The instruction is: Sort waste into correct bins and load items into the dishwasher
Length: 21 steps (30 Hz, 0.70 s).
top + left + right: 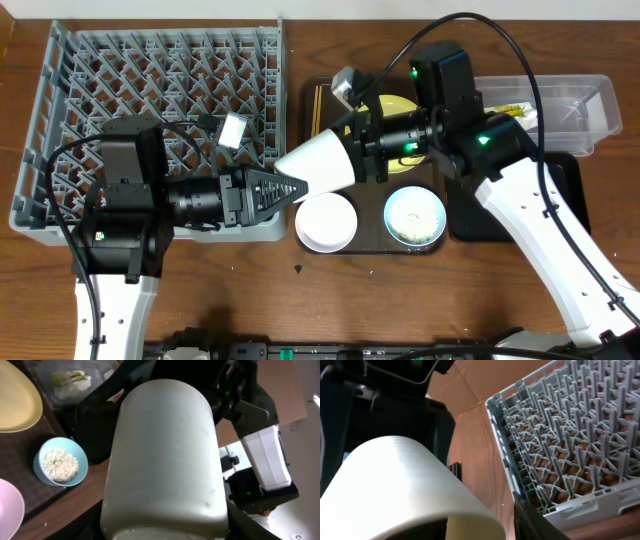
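Observation:
The small white cup point(322, 163) lies on its side in the air between the dish rack point(150, 80) and the brown serving tray point(370, 246). My left gripper point(285, 188) is shut on its base end, fingers on both sides of the cup point(165, 455). My right gripper point(362, 148) is at the rim end, and its visible finger stands apart from the cup wall point(395, 480). The yellow plate point(397, 105), chopsticks point(319, 110), cream-white bowl point(326, 222) and light blue bowl with rice point(415, 217) sit on the serving tray.
The clear tub point(560, 100) at the back right holds the yellow-green wrapper point(510, 112). The black tray point(570, 200) lies in front of it under my right arm. The rack's near corner point(570, 435) is close beside the cup.

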Each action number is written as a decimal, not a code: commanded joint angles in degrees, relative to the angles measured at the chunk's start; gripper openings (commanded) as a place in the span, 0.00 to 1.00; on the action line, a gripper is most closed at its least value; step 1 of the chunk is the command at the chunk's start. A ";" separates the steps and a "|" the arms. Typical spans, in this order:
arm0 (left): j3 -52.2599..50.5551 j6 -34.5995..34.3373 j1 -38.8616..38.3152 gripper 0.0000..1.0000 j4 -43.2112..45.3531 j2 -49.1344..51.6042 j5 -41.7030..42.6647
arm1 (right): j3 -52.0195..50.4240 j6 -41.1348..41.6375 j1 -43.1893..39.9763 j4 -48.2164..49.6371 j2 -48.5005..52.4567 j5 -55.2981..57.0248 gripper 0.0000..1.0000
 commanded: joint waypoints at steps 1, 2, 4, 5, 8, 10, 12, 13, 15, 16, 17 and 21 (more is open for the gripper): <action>1.18 0.33 -0.17 0.58 0.22 -0.17 -3.17 | 0.17 1.14 -0.92 -0.22 0.02 0.90 0.43; 1.18 0.33 -0.17 0.59 0.22 -0.17 -3.48 | 0.17 1.36 -1.27 -0.26 0.02 0.92 0.43; 1.18 0.35 -0.17 0.58 0.22 -0.17 -4.61 | 0.17 1.42 -1.99 -0.44 0.02 0.94 0.44; 1.18 0.33 -0.17 0.58 0.22 -0.17 -5.68 | 0.17 1.51 -2.51 -0.52 0.02 0.96 0.45; 1.18 0.33 -0.17 0.58 -0.61 -0.26 -12.33 | 0.17 1.53 -4.50 -1.36 0.02 0.98 0.47; 1.18 0.35 -0.17 0.58 -2.86 -0.50 -20.96 | 0.17 1.99 -6.14 -2.80 0.02 1.27 0.47; 1.18 0.33 -0.15 0.59 -6.03 -0.83 -30.64 | 0.17 1.99 -7.23 -5.07 0.02 2.84 0.48; 1.18 0.33 -0.15 0.58 -8.15 -1.01 -37.03 | 0.17 1.97 -7.54 -6.80 0.02 4.52 0.48; 1.20 -0.07 0.11 0.59 -12.11 -1.22 -48.26 | 0.17 1.97 -7.61 -10.19 0.02 8.46 0.47; 1.20 -0.44 0.39 0.61 -13.51 -1.22 -51.93 | 0.17 1.95 -7.52 -12.04 0.02 10.71 0.47; 1.20 -1.29 0.98 0.62 -15.15 -1.16 -55.78 | 0.17 1.95 -7.28 -13.84 0.02 12.98 0.47; 1.20 -3.32 5.90 0.63 -19.85 -0.83 -63.25 | 0.17 1.92 -5.53 -18.64 0.02 20.76 0.48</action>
